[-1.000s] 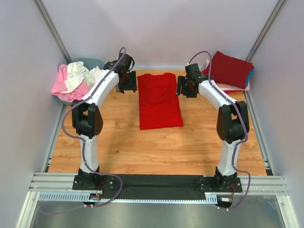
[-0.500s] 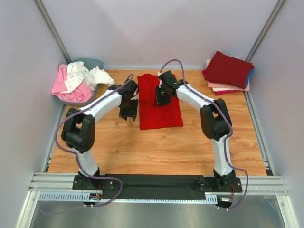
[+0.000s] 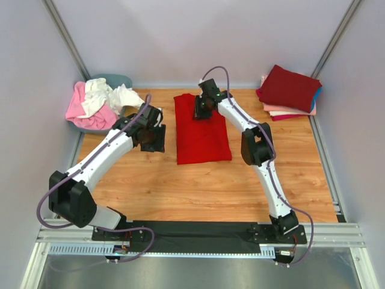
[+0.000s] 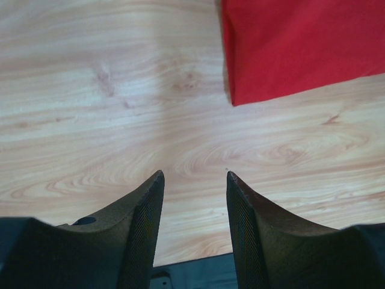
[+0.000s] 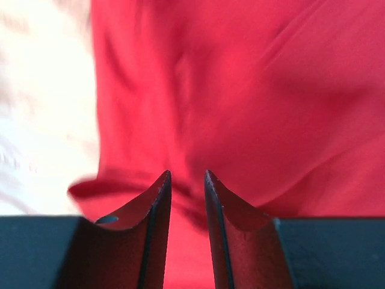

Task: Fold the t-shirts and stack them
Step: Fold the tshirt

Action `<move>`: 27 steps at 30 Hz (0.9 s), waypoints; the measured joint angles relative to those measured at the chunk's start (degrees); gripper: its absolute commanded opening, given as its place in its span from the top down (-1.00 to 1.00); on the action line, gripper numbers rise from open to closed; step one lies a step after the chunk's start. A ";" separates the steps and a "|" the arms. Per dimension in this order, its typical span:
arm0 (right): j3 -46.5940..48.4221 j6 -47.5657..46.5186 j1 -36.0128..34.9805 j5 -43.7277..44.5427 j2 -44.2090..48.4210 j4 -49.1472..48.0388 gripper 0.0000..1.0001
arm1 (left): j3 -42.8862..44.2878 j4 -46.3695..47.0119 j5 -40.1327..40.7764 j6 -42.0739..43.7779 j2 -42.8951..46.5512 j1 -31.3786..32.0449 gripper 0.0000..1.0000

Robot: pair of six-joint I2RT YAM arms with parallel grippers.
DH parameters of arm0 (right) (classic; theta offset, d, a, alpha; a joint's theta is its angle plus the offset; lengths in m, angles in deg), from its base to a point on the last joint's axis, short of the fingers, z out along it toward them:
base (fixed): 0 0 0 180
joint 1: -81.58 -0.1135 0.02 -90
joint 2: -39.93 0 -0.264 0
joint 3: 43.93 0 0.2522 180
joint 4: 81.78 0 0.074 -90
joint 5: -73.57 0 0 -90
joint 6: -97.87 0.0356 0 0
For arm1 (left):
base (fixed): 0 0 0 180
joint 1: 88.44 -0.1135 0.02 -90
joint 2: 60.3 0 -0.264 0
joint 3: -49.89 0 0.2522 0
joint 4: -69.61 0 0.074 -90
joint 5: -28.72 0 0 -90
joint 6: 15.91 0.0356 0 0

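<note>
Tub [image 3: 118, 79] at upper left holds pink and white shirts [image 3: 99, 99]; one red shirt [image 3: 202, 137] centre, just under right gripper [image 5: 185, 178]; left gripper [image 4: 194, 177] spread.

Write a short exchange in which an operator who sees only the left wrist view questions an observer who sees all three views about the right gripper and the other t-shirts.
Operator: I see my open left gripper above the wooden table, and one corner of the bright red t-shirt. Where is the right gripper?
Observer: The right gripper is at that shirt's far end. Its jaws are narrowed, but they are opening just above the red cloth.
Operator: Are any shirts folded already?
Observer: Yes. A folded stack sits at the far right, with a dark red shirt on top.
</note>
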 measured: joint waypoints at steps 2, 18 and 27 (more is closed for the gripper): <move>3.28 0.11 1.60 0.24 -1.68 -0.44 0.32 | -1.14 -0.09 0.02 -0.28 -0.48 0.00 -0.05; -51.84 0.81 13.20 -0.31 43.69 -18.84 -0.25 | -8.83 20.72 -8.96 -2.14 -9.46 0.20 -0.27; -75.34 3.52 13.60 -7.80 47.06 -24.94 -0.25 | -13.46 28.98 -12.48 -3.37 -13.92 0.22 -0.25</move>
